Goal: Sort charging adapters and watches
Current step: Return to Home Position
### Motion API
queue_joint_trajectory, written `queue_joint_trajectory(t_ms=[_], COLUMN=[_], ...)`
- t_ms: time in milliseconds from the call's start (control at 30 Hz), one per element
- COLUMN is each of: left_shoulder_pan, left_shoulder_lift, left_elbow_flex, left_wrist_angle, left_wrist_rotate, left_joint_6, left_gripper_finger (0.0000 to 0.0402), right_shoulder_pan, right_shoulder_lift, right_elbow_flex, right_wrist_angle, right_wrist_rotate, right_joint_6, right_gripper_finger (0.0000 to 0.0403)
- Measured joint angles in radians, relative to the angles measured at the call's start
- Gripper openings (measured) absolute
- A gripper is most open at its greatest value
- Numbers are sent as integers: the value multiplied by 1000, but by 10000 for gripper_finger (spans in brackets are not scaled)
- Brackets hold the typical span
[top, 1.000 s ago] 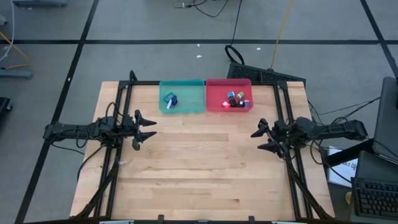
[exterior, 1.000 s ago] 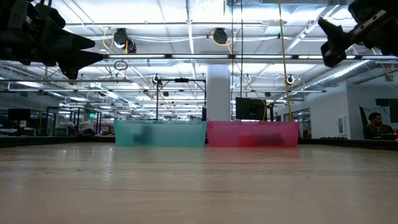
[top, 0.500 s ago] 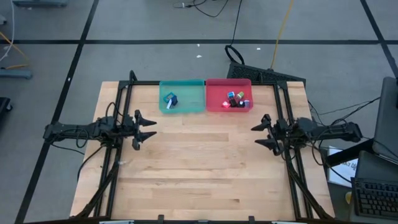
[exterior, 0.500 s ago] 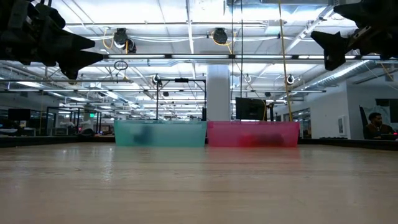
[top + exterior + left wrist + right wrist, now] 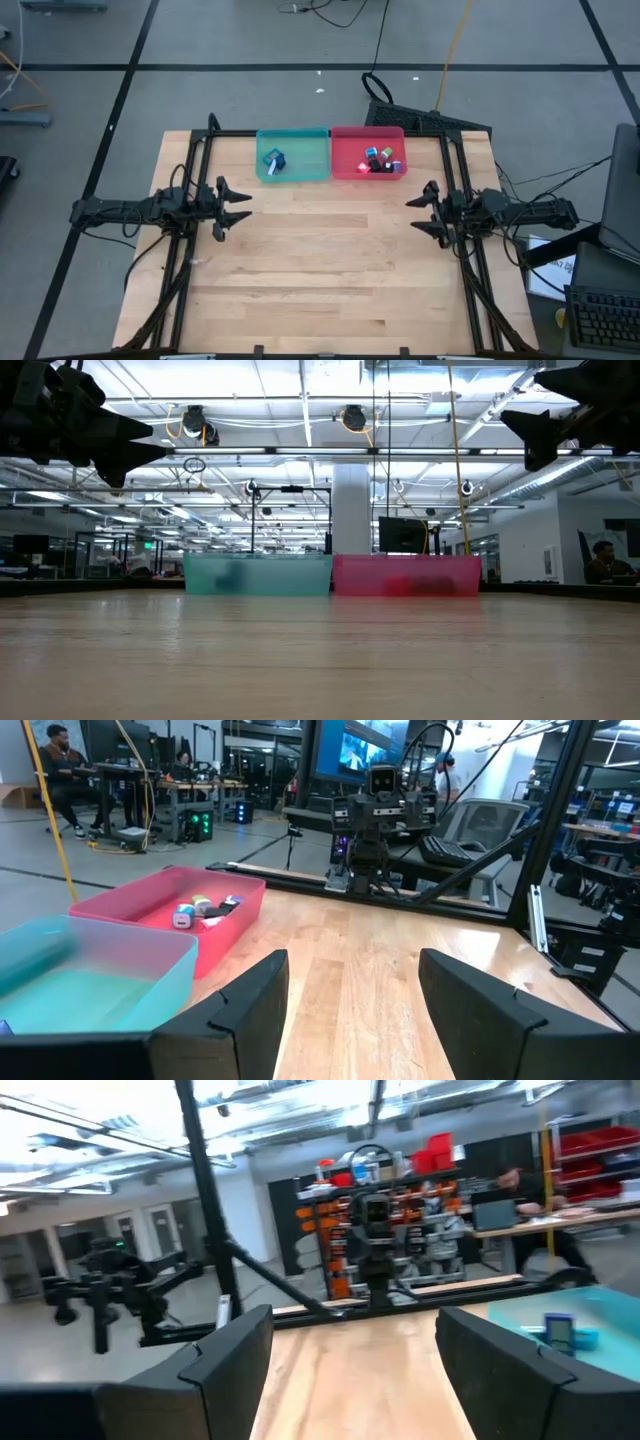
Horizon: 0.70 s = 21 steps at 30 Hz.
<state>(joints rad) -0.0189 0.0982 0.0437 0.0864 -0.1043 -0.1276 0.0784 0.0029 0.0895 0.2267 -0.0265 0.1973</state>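
Observation:
Several charging adapters [image 5: 379,160], small coloured cubes, lie in the red tray [image 5: 367,133] at the table's far edge; they also show in the left wrist view [image 5: 200,908]. The watches [image 5: 273,160], teal and dark flat pieces, lie in the teal tray [image 5: 293,175] beside it; one shows in the right wrist view [image 5: 560,1330]. My left gripper [image 5: 238,208] hovers open above the table's left side. My right gripper [image 5: 421,214] hovers open above the right side. Both are high over the table and hold nothing.
The two trays [image 5: 330,574] stand side by side at the far edge. Black frame rails [image 5: 196,180] run along the table's left and right [image 5: 462,170] sides. Bare wood [image 5: 330,260] lies between the arms. A person sits in the room beyond [image 5: 603,560].
My right gripper has shifted slightly toward the far edge, staying open. My left arm has kept still.

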Motion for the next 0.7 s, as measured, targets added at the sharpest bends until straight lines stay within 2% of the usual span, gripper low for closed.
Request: queue_joint_trajectory(t_ms=[400,700], left_shoulder_pan=[0,0], left_shoulder_lift=[0,0], left_elbow_flex=[0,0], left_wrist_angle=[0,0], left_wrist_rotate=[0,0], left_joint_6=[0,0], left_gripper_finger=[228,228], right_shoulder_pan=[0,0], right_shoulder_lift=[0,0], right_elbow_flex=[1,1], right_wrist_angle=[-99,-133], right_wrist_rotate=[209,209], right_joint_6=[-38,-71], right_gripper_finger=[267,267])
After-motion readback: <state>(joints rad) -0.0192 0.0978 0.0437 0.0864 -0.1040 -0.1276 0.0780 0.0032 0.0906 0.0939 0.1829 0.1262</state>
